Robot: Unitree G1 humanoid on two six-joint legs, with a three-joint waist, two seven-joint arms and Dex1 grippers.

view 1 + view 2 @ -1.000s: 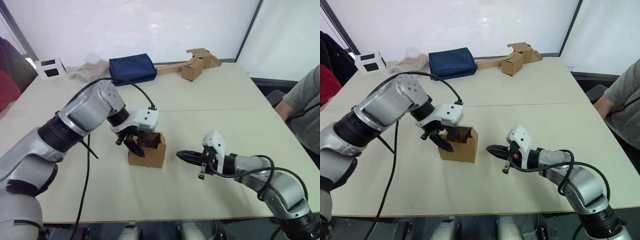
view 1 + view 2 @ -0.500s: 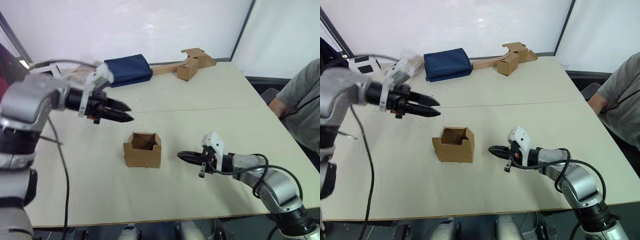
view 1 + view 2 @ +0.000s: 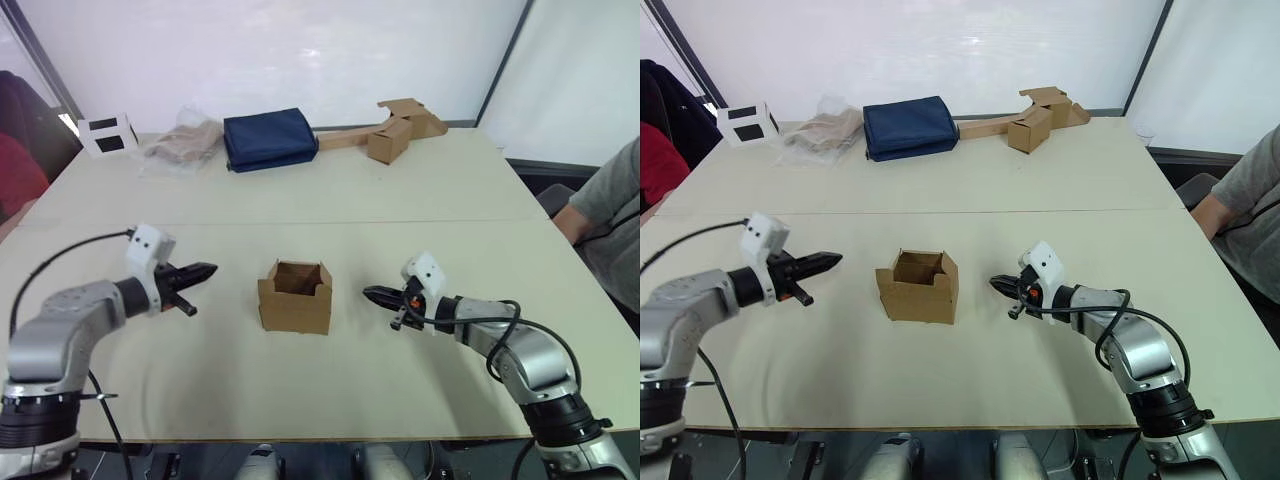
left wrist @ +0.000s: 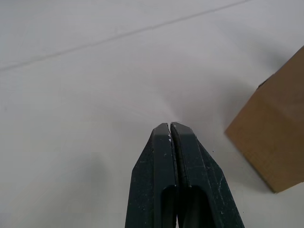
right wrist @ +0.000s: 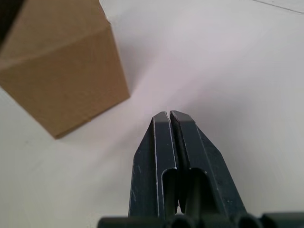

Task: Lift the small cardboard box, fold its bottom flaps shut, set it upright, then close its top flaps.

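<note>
- My left hand (image 3: 203,270) hangs low over the surface (image 3: 330,390), fingers pressed together, gripping nothing, tips aimed at the box.
- My right hand (image 3: 372,294) sits just as low on the other side, fingers also pressed together and empty, tips aimed back at the box.
- The box (image 3: 295,297) stands upright on the surface between my two hands, apart from both, nearer the right one. Its top is open, flaps standing up, inside showing dark.
- In my left wrist view a corner of the box (image 4: 275,142) shows off to the side of my closed fingers (image 4: 164,166); in the right wrist view one box (image 5: 57,71) edge faces my closed fingers (image 5: 187,142).
- A seam (image 3: 330,222) crosses the surface beyond the box.
- At the right edge, a person's grey sleeve (image 3: 610,215).
- Along the far edge: a white block with black squares (image 3: 107,135), a crumpled beige bag (image 3: 183,138), a folded navy cloth (image 3: 268,139), and a long cardboard piece (image 3: 385,132) with a small box joined to it.
</note>
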